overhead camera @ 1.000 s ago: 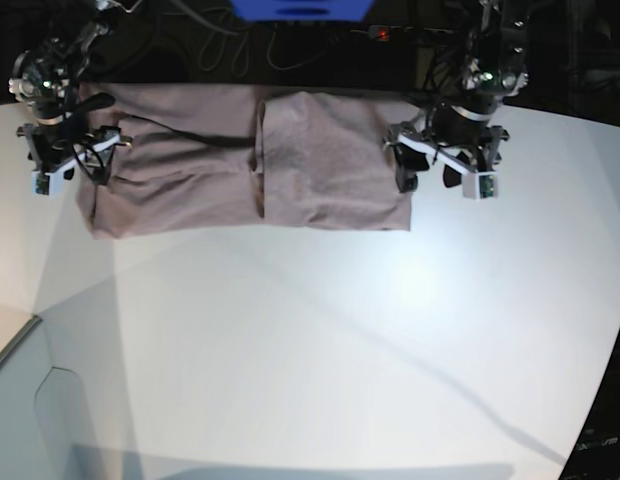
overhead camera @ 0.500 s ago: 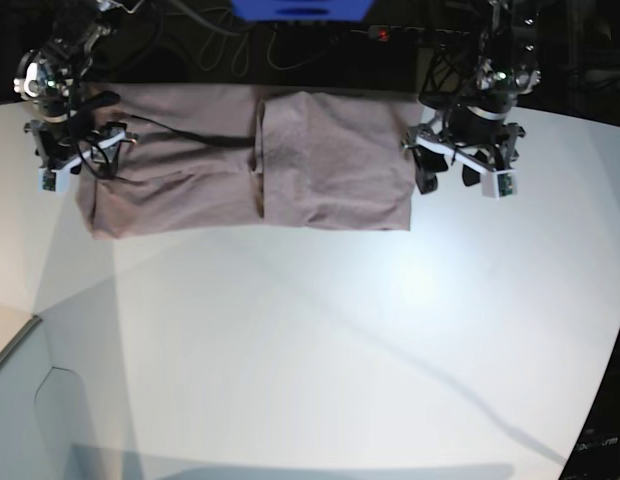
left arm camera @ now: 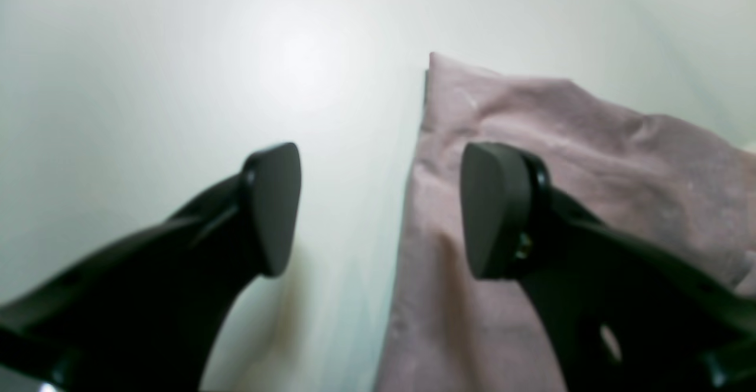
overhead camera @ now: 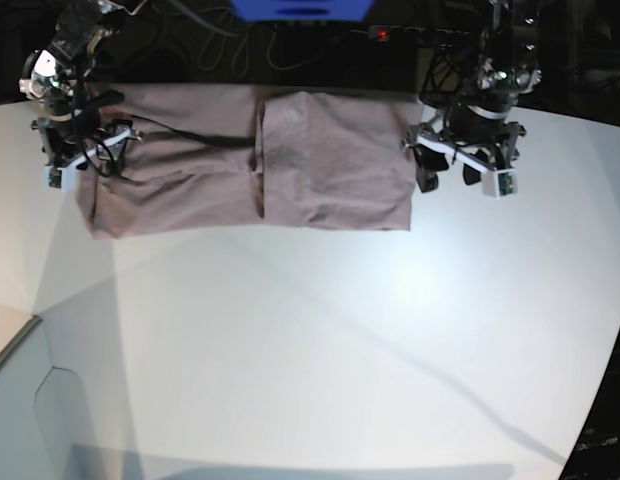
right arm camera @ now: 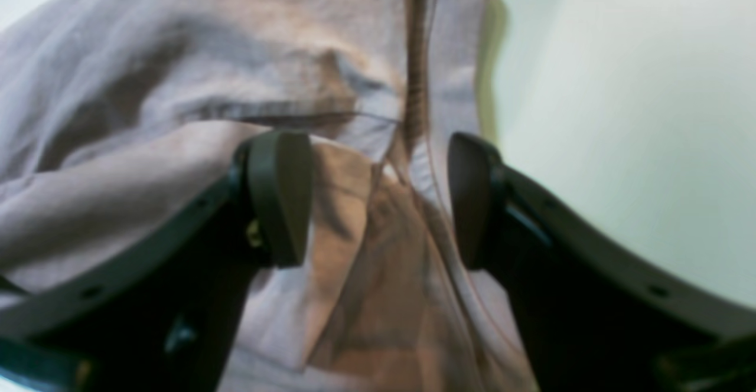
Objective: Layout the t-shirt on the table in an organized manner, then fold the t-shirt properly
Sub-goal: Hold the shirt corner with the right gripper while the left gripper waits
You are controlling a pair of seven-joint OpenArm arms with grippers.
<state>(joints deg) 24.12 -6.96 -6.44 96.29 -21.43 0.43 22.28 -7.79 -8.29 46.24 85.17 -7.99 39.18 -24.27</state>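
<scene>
Hovering spread, left end effector straddles shirt edge on bench; right end effector spread over collar.

I see the white table brightly lit from above, with a soft glare patch right of centre and long diagonal shadows running to the lower right. The base view bends at its edges, and its top is dark. Both wrist views are blurred; the left one shows a glare spot at upper centre.
</scene>
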